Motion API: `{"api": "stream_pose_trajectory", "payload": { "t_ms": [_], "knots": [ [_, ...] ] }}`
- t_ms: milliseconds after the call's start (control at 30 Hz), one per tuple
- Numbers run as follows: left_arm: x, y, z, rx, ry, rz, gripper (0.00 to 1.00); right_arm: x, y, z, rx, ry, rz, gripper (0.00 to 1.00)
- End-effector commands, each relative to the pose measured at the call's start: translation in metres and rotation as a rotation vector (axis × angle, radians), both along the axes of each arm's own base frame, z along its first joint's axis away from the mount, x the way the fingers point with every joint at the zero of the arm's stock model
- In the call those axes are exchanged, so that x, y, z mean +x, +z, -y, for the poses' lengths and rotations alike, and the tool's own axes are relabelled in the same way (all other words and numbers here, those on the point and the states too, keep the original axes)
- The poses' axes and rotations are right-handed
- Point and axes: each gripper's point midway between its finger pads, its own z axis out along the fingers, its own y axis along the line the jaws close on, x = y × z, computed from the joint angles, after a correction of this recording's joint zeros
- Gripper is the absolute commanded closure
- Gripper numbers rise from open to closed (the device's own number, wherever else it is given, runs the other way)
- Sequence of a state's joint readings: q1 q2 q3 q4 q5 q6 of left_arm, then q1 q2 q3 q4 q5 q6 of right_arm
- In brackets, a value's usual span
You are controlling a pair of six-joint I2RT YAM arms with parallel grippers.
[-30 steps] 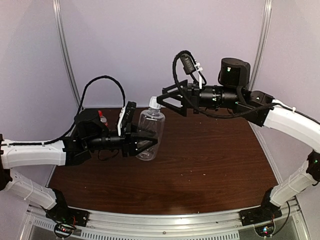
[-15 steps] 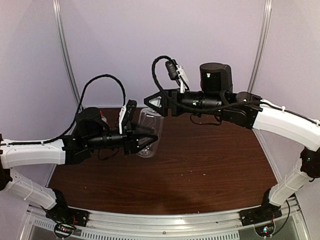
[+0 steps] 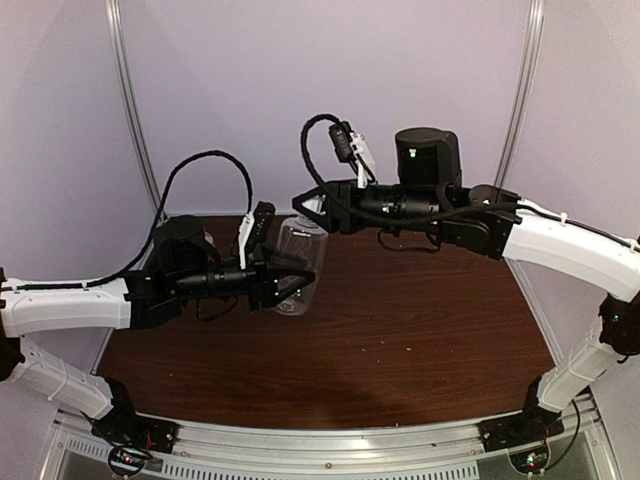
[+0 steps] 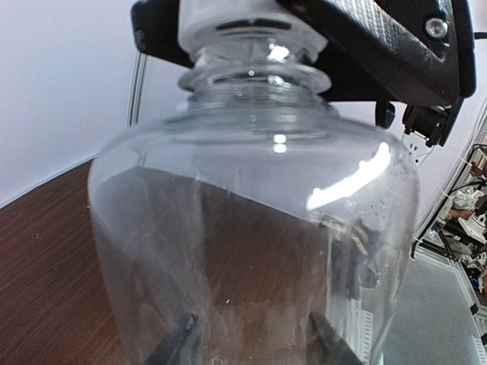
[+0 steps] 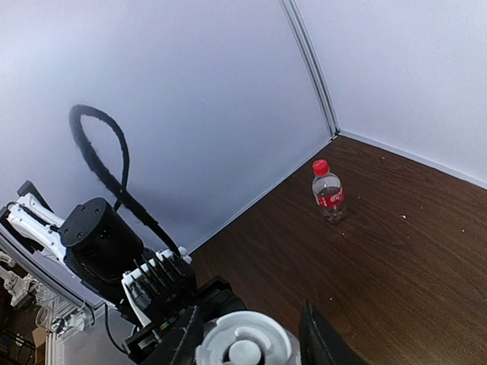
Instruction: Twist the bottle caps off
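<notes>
My right tool (image 5: 251, 332) sat pinched on the white cap (image 5: 243, 350), a jaw each side; my left tool (image 3: 296, 280) was clamped round the tall clear bottle (image 4: 251, 228), held above the desk (image 3: 430, 330). Twisting, I feared the smooth body would spin in that clamp, or the cap slip. The small bottle (image 5: 330, 199) stood far off, red cap (image 5: 320, 166) on

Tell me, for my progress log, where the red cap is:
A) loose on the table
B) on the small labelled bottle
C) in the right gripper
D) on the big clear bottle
B: in the right wrist view the red cap sits atop the small bottle, standing upright on the table.
</notes>
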State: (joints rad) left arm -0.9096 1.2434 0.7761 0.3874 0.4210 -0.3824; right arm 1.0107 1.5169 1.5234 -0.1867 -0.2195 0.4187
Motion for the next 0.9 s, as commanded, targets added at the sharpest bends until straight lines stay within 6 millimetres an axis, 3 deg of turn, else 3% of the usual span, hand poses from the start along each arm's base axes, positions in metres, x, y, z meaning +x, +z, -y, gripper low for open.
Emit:
{"api": "stream_pose_trajectory", "payload": {
  "t_ms": [0, 233, 433, 733, 867],
  "knots": [
    [0.003, 0.023, -0.004, -0.054, 0.018, 0.071, 0.68, -0.003, 0.016, 0.004, 0.037, -0.008, 0.037, 0.62],
    [0.002, 0.025, -0.001, -0.057, 0.005, 0.075, 0.68, -0.011, 0.024, 0.013, 0.039, 0.015, 0.114, 0.81],
    [-0.008, 0.027, -0.002, -0.051, -0.043, 0.094, 0.68, -0.027, 0.036, 0.014, 0.049, 0.154, 0.225, 0.91],
    [-0.04, 0.036, 0.001, -0.115, -0.226, 0.111, 0.68, -0.074, 0.051, 0.013, 0.114, 0.494, 0.384, 0.95],
    [-0.056, 0.042, -0.001, -0.152, -0.31, 0.12, 0.68, -0.084, 0.05, 0.017, 0.131, 0.609, 0.407, 0.95]
  ]
}}
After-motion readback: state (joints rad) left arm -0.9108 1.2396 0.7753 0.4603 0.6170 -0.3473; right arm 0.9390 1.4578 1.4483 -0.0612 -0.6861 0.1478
